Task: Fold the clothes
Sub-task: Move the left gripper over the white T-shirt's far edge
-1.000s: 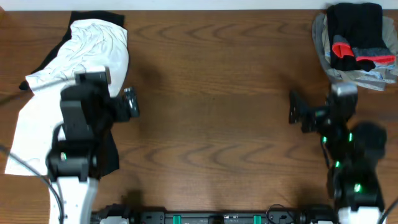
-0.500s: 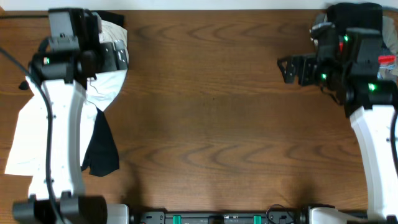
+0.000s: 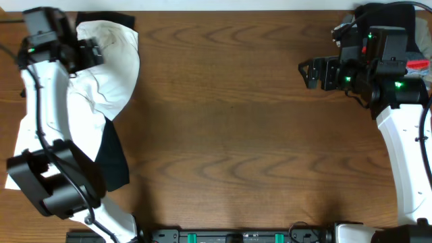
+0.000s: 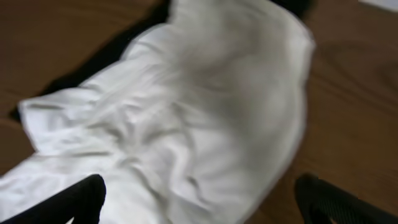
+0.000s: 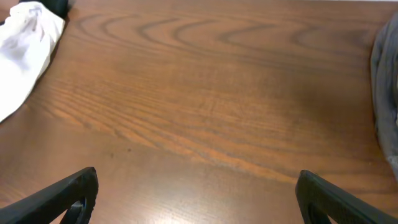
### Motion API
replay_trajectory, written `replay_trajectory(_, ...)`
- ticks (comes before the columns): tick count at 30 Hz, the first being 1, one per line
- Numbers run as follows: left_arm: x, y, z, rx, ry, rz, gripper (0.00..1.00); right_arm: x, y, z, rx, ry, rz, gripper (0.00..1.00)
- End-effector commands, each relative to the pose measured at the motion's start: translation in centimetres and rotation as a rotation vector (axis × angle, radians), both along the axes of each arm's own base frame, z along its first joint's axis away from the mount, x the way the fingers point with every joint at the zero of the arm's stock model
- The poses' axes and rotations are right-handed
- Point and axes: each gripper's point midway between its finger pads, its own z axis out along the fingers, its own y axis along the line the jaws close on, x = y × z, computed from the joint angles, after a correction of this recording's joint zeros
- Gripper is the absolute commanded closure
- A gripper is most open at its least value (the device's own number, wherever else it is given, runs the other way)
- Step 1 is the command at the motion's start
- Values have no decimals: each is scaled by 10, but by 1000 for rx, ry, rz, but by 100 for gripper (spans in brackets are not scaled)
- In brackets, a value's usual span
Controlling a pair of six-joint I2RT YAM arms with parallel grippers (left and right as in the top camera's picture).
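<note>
A crumpled white T-shirt [image 3: 111, 64] lies at the table's far left, over a black garment [image 3: 113, 165] that sticks out below it. My left gripper [image 3: 91, 50] hovers over the shirt's upper part, open and empty. In the left wrist view the white T-shirt [image 4: 186, 112] fills the frame, with the black garment [image 4: 112, 53] at its top edge and the left gripper's [image 4: 202, 199] fingers spread apart. My right gripper [image 3: 309, 73] is open and empty above bare wood at the far right. The right wrist view shows the right gripper's [image 5: 199, 196] wide fingers and the white T-shirt [image 5: 25, 50] far off.
A pile of other clothes [image 3: 385, 44], black, red and grey, sits in the far right corner behind the right arm. Its grey edge shows in the right wrist view [image 5: 387, 93]. Brown wooden table [image 3: 229, 128] stretches between the arms.
My left arm has swung forward and left over the shirt's top. My right arm rose to the far right, then barely moved. The clothes have not visibly moved.
</note>
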Motion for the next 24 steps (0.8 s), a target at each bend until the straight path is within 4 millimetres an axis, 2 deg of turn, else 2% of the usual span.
replay_trajectory(1,5,24,-7,-11,-17,67,1,-2,9,9,-2,-16,34,1)
replay_trajectory(9,14,32,-64,-41,65,78,9,-5,9,6,-2,2,34,1)
replay_trajectory(12,18,36,-82,-45,78,82,9,-7,9,4,-2,10,33,2)
replay_trajectory(20,33,44,-111,-42,65,82,9,-8,9,3,-2,21,33,3)
replay_trajectory(24,30,42,-125,-54,93,79,20,-8,9,3,-1,21,33,5)
